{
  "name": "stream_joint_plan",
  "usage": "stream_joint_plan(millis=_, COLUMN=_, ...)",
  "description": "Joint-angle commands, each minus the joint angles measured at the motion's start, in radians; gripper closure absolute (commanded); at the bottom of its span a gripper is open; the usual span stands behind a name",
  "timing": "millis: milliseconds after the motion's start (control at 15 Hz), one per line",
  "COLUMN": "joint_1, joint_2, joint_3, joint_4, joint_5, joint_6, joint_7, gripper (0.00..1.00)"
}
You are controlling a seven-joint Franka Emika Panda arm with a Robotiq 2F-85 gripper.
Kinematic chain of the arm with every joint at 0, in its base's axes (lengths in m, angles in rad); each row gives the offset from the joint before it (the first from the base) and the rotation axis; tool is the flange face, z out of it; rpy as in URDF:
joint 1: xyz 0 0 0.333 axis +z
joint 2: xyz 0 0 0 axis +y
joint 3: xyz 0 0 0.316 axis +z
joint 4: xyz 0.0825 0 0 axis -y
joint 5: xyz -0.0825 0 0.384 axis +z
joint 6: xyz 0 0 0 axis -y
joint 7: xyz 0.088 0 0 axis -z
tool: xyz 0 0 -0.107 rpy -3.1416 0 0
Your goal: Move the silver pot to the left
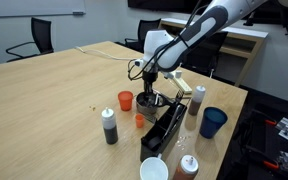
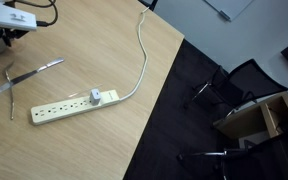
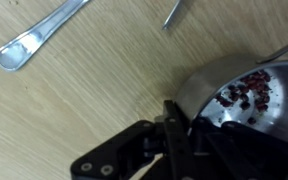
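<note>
Silver shallow round metal pot (image 3: 234,100) is being clenched at its rim by the black gripper (image 3: 174,125); leftward shifting is seemingly being awaited.

In an exterior view the pot (image 1: 150,99) sits mid-table (image 1: 54,90), directly under the gripper (image 1: 149,90). A cup (image 1: 125,100) stands just left of it, with a bottle (image 1: 110,126) nearer the front. A rack (image 1: 164,128) runs forward from the pot. In the wrist view the gripper (image 3: 176,122) straddles the pot's (image 3: 234,95) rim, and a knife (image 3: 34,40) lies apart, up-left. In an exterior view a power strip (image 2: 69,107) lies in front of a knife (image 2: 36,70).
</note>
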Motion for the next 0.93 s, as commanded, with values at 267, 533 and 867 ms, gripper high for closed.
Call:
stream_joint_plan(millis=267, joint_1=-0.028, joint_2=0.005, joint_3=0.032, joint_4=0.027, joint_5=0.031, joint_6=-0.023, joint_7=-0.032, gripper=0.38)
stream_joint_plan(millis=533, joint_1=-0.009, joint_2=0.012, joint_3=0.013, joint_4=0.03, joint_5=0.017, joint_6=-0.005, joint_7=-0.012, gripper=0.38)
stream_joint_plan(millis=867, joint_1=-0.009, joint_2=0.012, joint_3=0.014, joint_4=0.03, joint_5=0.017, joint_6=-0.006, joint_7=-0.012, gripper=0.13)
